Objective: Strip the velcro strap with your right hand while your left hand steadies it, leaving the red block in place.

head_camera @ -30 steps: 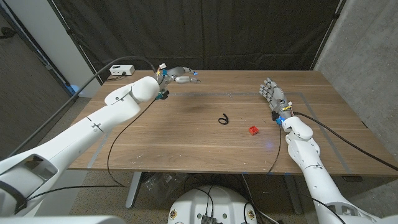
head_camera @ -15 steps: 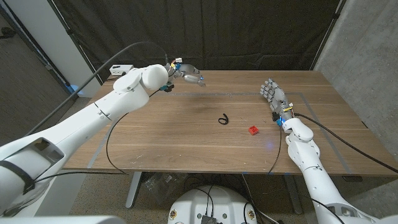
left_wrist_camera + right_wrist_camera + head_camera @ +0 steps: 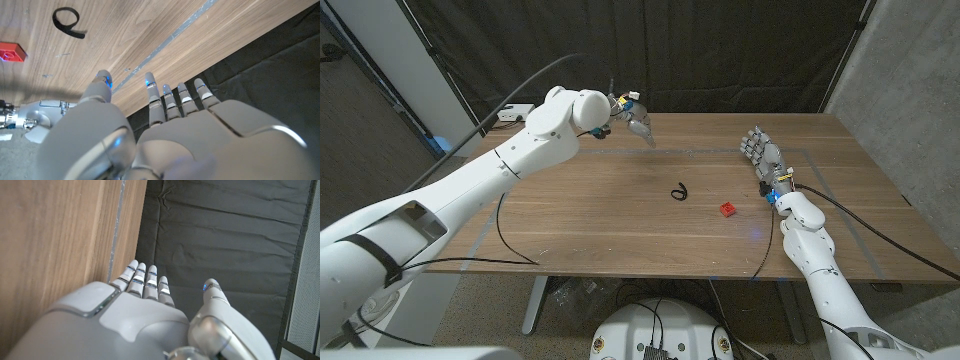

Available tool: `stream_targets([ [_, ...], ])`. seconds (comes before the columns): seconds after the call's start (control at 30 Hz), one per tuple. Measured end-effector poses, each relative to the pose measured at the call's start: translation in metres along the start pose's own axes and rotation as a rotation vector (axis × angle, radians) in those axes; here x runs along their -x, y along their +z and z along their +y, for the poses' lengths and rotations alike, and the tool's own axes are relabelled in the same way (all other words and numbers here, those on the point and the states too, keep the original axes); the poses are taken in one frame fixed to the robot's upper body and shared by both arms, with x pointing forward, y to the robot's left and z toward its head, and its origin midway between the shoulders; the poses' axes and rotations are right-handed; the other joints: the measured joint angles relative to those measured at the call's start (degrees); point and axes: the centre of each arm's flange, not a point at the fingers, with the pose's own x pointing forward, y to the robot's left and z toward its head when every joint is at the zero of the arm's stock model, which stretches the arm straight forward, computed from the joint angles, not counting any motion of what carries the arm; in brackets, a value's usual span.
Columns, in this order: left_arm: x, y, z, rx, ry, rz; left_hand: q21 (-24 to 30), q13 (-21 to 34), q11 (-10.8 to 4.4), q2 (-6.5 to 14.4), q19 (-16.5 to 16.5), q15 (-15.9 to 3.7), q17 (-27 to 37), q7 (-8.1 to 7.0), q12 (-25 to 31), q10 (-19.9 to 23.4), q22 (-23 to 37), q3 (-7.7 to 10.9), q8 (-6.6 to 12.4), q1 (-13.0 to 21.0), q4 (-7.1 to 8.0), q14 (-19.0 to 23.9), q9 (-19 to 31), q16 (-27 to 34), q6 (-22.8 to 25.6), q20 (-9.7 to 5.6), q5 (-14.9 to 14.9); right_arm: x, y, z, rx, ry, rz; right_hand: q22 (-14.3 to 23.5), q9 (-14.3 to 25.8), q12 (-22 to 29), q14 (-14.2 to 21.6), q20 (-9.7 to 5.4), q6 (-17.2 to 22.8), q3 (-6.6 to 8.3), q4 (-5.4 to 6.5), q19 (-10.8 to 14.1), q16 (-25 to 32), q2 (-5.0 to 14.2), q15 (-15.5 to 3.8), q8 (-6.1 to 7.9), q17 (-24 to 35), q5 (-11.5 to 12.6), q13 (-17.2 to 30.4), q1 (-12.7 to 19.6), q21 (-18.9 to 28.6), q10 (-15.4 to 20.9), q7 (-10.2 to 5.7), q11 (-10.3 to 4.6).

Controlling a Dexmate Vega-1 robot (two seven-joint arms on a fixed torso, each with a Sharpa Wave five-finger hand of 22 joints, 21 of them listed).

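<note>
Meanwhile both the left hand (image 3: 638, 124) and right hand (image 3: 761, 156) hold nothing, fingers spread, away from the velcro strap (image 3: 679, 191).

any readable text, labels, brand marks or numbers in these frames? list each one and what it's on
None can be read.
No print shows on the velcro strap, the red block, the left hand, the right hand or the wooden table.
White box at the table's far corner: too small to tell.

A robotics lab or test cell: a wooden tabletop (image 3: 620, 215) marked with tape lines stands before black curtains (image 3: 720, 50), with a grey concrete wall (image 3: 910, 90) at right and loose cables (image 3: 510, 245) trailing over the edge.
</note>
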Motion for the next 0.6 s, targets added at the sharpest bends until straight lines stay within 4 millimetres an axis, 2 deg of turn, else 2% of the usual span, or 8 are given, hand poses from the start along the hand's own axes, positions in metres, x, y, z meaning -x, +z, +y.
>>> stream_targets([
  [0.3,-0.003,0.019,0.003,-0.086,-0.033,0.021,1.3,0.3,-0.53,-0.9,2.1,-0.89,1.4,0.67,0.8,2.2,0.3,-0.73,2.03,1.2,-0.22,1.9,0.3,1.4,3.8,0.11,0.0,0.002,0.0,-0.005,-0.012,0.0,-0.011,0.0,0.0,0.0,0.0,0.18,0.0,-0.07,0.4,0.2,0.0,0.0,0.0,0.0,0.0,0.0,0.0,0.0,0.0,0.4,0.0,0.03],
  [0.6,-0.007,0.039,-0.01,-0.122,-0.056,0.014,2.2,0.4,-1.47,-2.5,3.8,-1.68,2.4,0.55,1.4,3.7,0.5,-1.59,3.58,1.4,-0.15,3.2,0.8,2.5,6.4,-0.31,0.9,0.004,-0.001,-0.007,-0.021,0.006,-0.017,0.0,0.0,0.0,0.0,0.2,0.5,-0.07,0.4,0.2,0.0,-0.06,0.0,0.0,0.0,0.0,0.0,-0.5,0.0,0.5,-0.02,0.1],
])
